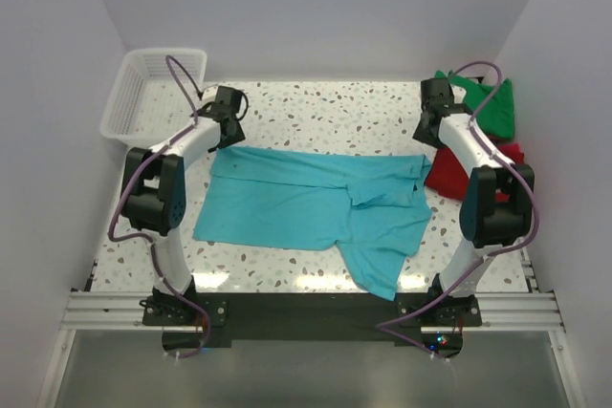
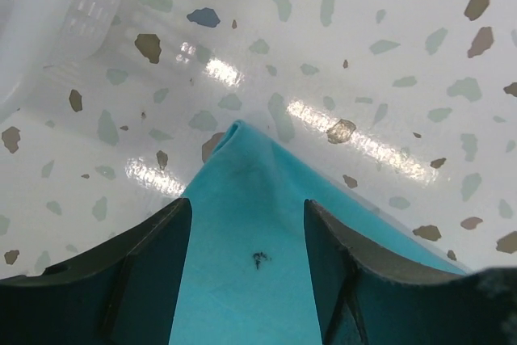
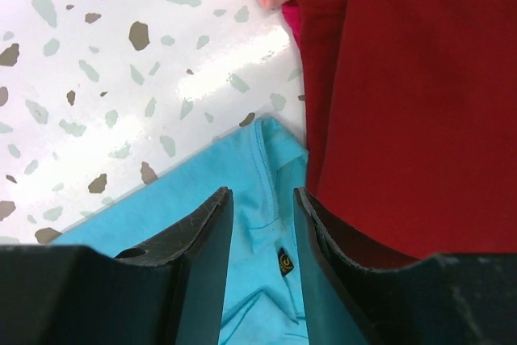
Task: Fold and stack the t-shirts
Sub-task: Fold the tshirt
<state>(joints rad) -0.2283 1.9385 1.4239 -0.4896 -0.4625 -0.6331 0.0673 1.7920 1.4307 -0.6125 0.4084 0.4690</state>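
— What sort of place is this?

— A robotics lab cell, not a home. Plain white panels point(image 1: 316, 7) close it in ahead of the left gripper point(image 2: 248, 202) and right gripper point(image 3: 262, 191), and outboard of each.

— What else says lab?

— Well behind both grippers, the two arms point(image 1: 167, 188) are bolted to a black plate point(image 1: 316, 317) on an aluminium rail point(image 1: 535, 311). Purple cables point(image 1: 120, 207) loop along each arm. Under the fingers lies a glossy speckled tabletop point(image 2: 363, 54) streaked with glare. A white lattice basket point(image 1: 153, 83) sits just beyond the left gripper, on its outer side.
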